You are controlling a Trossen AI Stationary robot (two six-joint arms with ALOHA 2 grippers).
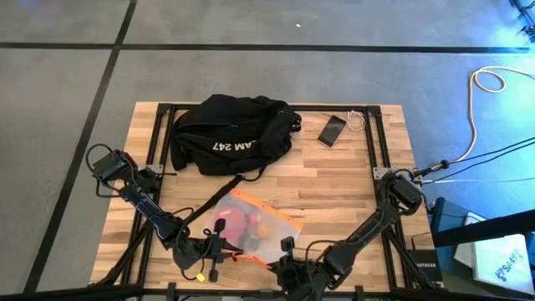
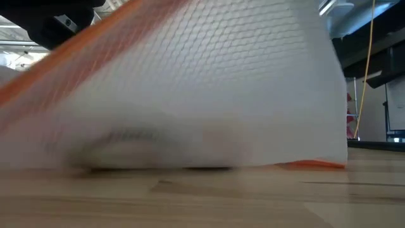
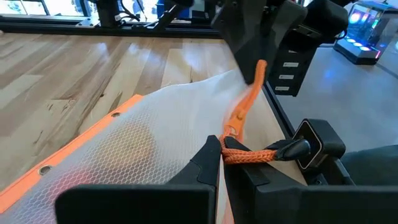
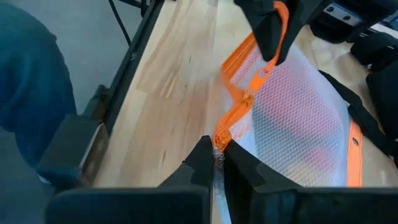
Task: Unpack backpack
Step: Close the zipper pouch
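Desk (image 1: pixel 351 180) first: pale wood slats on a black frame, carrying everything. Backpack (image 1: pixel 230 134) at the far edge, slumped flat, white lettering up, one strap trailing toward the near side. Looks already emptied of at least one item, hard to say what's still inside. Phone (image 1: pixel 332 130) just beside it on the right, with a thin white cable near its corner.

Mesh pouch (image 1: pixel 251 226) near the front edge, clear with orange trim, something pink and something tan inside. Fills the low view almost completely, so no help there. Probably parked up front to be opened within reach of both arms.

Left gripper (image 3: pixel 219 152) at the pouch's near-left corner, fingers pinched tight on an orange cord (image 3: pixel 249 154). Right gripper (image 4: pixel 214 152) at the near-right edge, fingers together on the orange zip strip (image 4: pixel 233 115). Both clamped on the same pouch, seemingly one to anchor while the other pulls the zip along. Just a guess though. Risk: thin cord slipping out, or the whole pouch dragging instead of opening.
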